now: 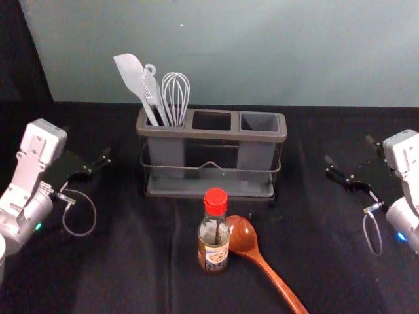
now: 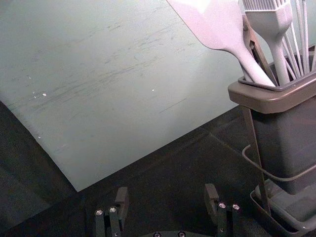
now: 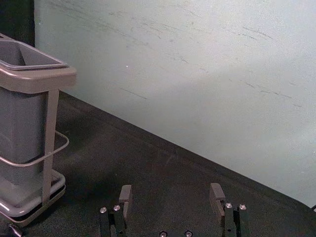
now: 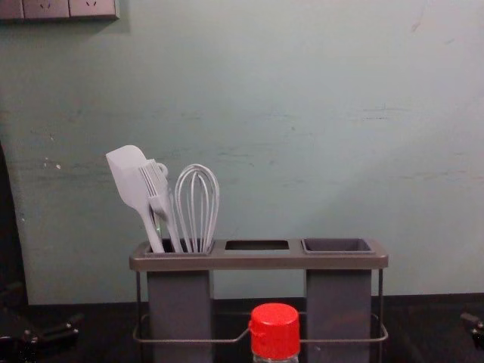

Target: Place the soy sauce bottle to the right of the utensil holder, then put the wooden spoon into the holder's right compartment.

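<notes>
Right gripper (image 3: 171, 191) hangs spread wide, right of the holder (image 1: 216, 135); left gripper (image 2: 167, 191) matches, left of it. Sauce bottle (image 1: 214, 245) stands in front, spoon (image 1: 243, 236) just beside, so a low grab from the right could snag the spoon and tip the bottle, imo. Head view gets the spoon; chest view adds wall sockets (image 4: 47, 9).

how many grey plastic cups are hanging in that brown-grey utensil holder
2, in the holder: the left cup at its left end, the right cup at its right end.

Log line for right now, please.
left gripper: open, left of holder; right gripper: open, right of holder; bottle: upright before holder; spoon: beside bottle; right compartment: empty
</notes>
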Robot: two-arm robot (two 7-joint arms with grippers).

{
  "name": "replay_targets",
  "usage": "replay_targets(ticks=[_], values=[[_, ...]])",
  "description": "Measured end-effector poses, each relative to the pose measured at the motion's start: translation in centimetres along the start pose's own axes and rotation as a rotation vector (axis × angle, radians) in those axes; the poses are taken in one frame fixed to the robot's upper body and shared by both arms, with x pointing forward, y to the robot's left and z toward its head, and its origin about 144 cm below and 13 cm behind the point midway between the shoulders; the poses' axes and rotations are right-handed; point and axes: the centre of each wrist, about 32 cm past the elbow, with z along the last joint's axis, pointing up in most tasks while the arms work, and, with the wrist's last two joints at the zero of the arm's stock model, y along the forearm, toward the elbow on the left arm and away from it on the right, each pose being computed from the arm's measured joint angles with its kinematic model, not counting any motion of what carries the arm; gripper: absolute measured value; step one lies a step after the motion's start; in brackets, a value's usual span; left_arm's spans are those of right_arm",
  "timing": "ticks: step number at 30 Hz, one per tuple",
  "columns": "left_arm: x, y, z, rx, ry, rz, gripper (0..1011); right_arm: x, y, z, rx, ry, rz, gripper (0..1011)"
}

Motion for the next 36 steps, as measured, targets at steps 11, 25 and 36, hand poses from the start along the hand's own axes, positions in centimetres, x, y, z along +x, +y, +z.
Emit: replay_targets(ticks=[11,25,36], values=[[0.0,0.0,0.0,0.0,0.0,0.0,1005,0.0,0.0,0.0,0.0,0.0,0.0,1003],[0.0,0.0,0.0,0.0,0.0,0.0,1005,0.0,0.0,0.0,0.0,0.0,0.0,1003],[0.0,0.0,0.0,0.0,0.0,0.0,1005,0.23,-0.45,0.4,0.022,0.001,-0.002,1003]])
